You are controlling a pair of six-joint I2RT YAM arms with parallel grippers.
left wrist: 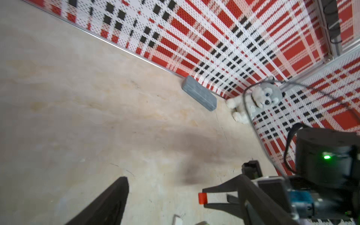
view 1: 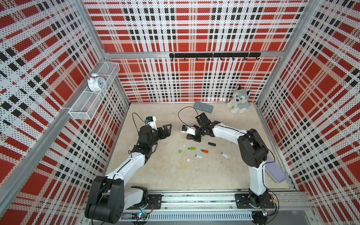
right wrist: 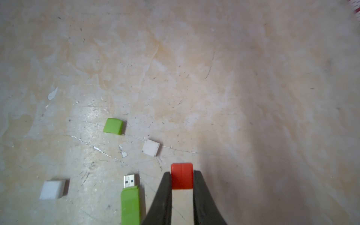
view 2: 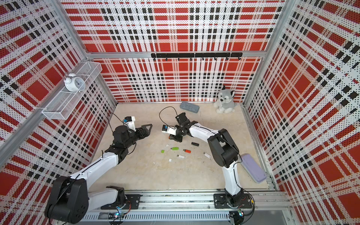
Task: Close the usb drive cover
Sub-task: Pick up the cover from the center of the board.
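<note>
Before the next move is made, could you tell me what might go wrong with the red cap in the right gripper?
The red cap is pinched only at the tips of the right gripper, so it could twist or slip when pressed on. The red drive lies loose on the table, the open left gripper apart from it, so it may slide. The green drive and white cap nearby could get knocked.

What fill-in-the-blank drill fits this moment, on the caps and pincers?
1. The red cap is pinched by the ____ pincer.
2. The left pincer stands ____, with nothing between its fingers.
3. In the right wrist view, the drive lying with its metal plug bare is coloured ____.
Missing words: right; open; green.
</note>
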